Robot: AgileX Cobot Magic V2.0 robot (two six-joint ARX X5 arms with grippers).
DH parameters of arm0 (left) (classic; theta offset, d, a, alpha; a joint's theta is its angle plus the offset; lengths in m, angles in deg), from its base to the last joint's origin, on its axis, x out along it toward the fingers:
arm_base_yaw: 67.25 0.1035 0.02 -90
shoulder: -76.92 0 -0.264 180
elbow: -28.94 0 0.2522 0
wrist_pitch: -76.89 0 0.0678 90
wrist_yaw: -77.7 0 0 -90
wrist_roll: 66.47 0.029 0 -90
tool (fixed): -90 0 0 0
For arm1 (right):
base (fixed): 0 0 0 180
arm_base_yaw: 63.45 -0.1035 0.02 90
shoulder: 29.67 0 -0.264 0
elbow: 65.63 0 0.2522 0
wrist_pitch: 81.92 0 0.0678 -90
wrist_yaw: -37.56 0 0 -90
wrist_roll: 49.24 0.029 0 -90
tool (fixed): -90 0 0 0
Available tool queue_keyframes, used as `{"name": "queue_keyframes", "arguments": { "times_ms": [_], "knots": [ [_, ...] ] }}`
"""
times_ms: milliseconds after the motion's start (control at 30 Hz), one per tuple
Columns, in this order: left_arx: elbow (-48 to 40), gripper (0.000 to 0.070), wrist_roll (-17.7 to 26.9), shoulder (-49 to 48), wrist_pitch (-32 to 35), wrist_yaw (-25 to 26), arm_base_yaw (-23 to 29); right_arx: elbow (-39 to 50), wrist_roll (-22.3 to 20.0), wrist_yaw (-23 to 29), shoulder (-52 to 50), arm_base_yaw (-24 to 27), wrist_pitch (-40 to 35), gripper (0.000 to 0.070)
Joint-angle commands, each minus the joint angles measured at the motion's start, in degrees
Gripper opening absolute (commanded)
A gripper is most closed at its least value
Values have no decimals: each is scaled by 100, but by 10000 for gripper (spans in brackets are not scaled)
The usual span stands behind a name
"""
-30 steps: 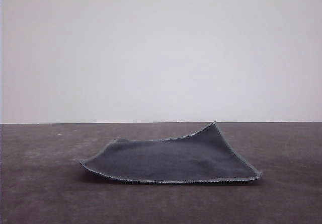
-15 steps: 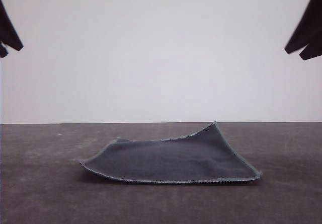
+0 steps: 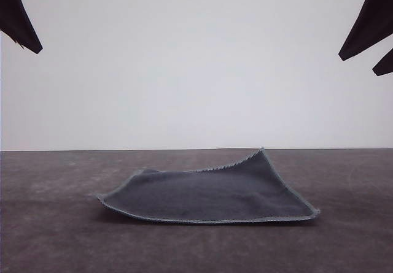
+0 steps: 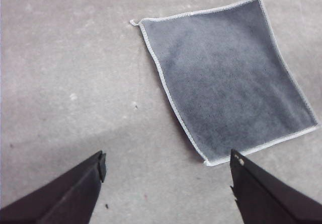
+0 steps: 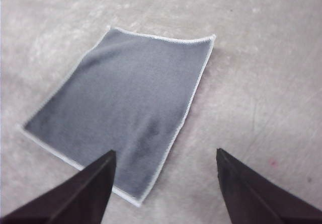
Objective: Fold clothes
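So the small rectangular fleecy cloth (image 3: 209, 196), dark grey side up with pale stitched edging, is lying spread out in a single layer on the brownish-grey matte surface (image 3: 55, 236). No fold in it at all as far as I can tell. It's mostly flat, but from the front one far corner is kicked up a bit off the surface, and the near left corner is lifted too. I can't see any other colour from here, just the grey face.

Progress-wise I'd call this square one: nothing folded, nothing gripped, the whole job is still ahead.

The left gripper (image 4: 168, 166) has its jaws spread wide with nothing between them. The cloth sits ahead of those jaws and off toward one side, with its nearest corner just beside one fingertip but not touching. The right gripper (image 5: 166, 158) is the same deal: jaws spread, empty, and the cloth lies out in front of them, its near edge running in between the two dark fingers. In the front view both sets of dark fingers hang high above the surface, well apart from the cloth, one on each side.

My guess for what's left: come down, pinch an edge or two corners, carry that edge over onto the opposite one, then let go.
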Motion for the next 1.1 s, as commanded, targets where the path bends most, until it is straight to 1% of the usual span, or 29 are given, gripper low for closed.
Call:
{"name": "queue_keyframes", "arguments": {
  "times_ms": [0, 33, 100, 200, 333, 533, 633, 800, 967, 1067],
  "knots": [
    [107, 487, -250, 130, 48, 18, -22, -76, 470, -21, 100, -6, -38, 403],
    [107, 487, -329, 197, 56, 37, -22, -76, 621, -38, 158, 10, -24, 403],
    [119, 488, -500, 376, 62, 253, -22, -76, 892, -175, 353, 88, -16, 403],
    [122, 488, -752, 720, 206, 677, -22, -79, 1086, -508, 728, 230, -54, 403],
    [122, 488, -860, 1262, 782, 828, -15, -81, 1093, -952, 1266, 369, -295, 403],
    [122, 488, -1227, 2297, 1736, 1632, 199, -87, 1193, -1515, 2121, 582, -1024, 403],
    [122, 488, -1358, 2814, 2204, 1849, 298, -89, 1244, -1708, 2538, 673, -1509, 402],
    [130, 487, -1605, 3659, 3008, 2183, 431, -212, 1356, -1994, 3245, 815, -2089, 403],
    [148, 487, -1825, 4332, 3706, 2299, 431, -514, 1343, -2141, 3939, 852, -2365, 402],
    [257, 487, -1884, 4705, 3951, 2299, 426, -733, 1341, -2199, 4344, 852, -2581, 402]
  ]
}}
